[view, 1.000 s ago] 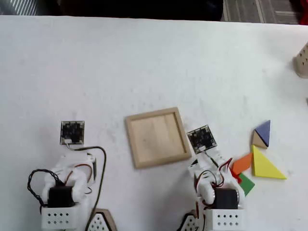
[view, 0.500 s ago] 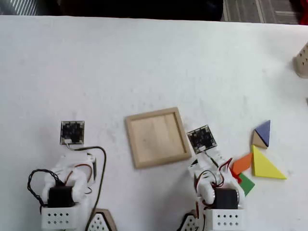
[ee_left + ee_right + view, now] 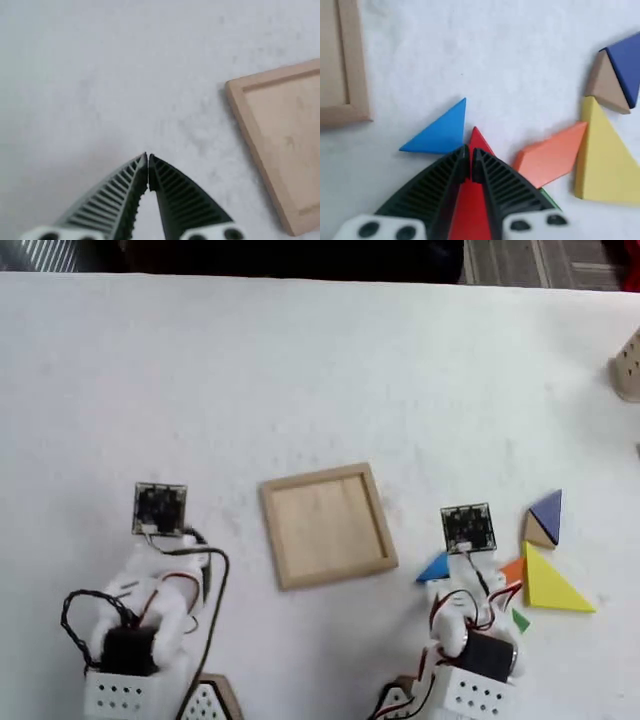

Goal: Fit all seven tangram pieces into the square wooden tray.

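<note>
The square wooden tray [image 3: 328, 525] lies empty between my two arms; its corner [image 3: 240, 95] is beside my left gripper [image 3: 148, 159], which is shut over bare table. My right gripper [image 3: 470, 150] is shut, with its tips over a red triangle [image 3: 479, 140] that lies on the table. A light blue triangle [image 3: 440, 134] sits just beside the tips on the tray side. An orange parallelogram [image 3: 550, 155], a large yellow triangle [image 3: 602, 160], a tan piece [image 3: 605, 85] and a dark blue triangle [image 3: 626, 60] lie close together beyond. A green sliver [image 3: 547, 197] peeks from under one finger.
The tray's rim [image 3: 350, 60] is a short way from the light blue triangle [image 3: 433, 567]. The yellow triangle [image 3: 552, 580] and dark blue triangle [image 3: 548, 510] sit right of my right arm [image 3: 470, 635]. A pegged wooden object [image 3: 628, 365] stands at the far right edge.
My right arm has swung to the right, away from the tray, uncovering the light blue triangle. My left arm shifted slightly to the right and forward.
</note>
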`<state>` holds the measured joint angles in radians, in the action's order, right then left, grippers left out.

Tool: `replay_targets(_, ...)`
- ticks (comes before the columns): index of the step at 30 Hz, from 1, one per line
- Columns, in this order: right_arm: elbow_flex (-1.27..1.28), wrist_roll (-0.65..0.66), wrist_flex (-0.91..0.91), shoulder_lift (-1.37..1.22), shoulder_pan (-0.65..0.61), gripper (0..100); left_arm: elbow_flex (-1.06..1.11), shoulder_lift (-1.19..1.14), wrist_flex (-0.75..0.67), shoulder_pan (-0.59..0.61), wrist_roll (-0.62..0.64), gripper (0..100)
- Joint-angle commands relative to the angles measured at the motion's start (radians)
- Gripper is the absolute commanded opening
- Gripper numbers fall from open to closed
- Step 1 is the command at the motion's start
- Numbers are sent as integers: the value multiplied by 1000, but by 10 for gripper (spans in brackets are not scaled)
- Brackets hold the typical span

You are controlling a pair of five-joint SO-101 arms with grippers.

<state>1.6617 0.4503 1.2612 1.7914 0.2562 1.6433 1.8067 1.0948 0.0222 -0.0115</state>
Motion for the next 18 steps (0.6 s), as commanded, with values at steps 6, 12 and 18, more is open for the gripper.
replay_targets(6,-18,9,2,12,19,22,-284,-35,-3,-150,146,192)
replay_targets(12,-17,9,2,12,21,22,-468,-415,-61,-202,238,191)
replay_targets(18,-15,9,2,12,22,22,-672,-860,-133,-208,387,188)
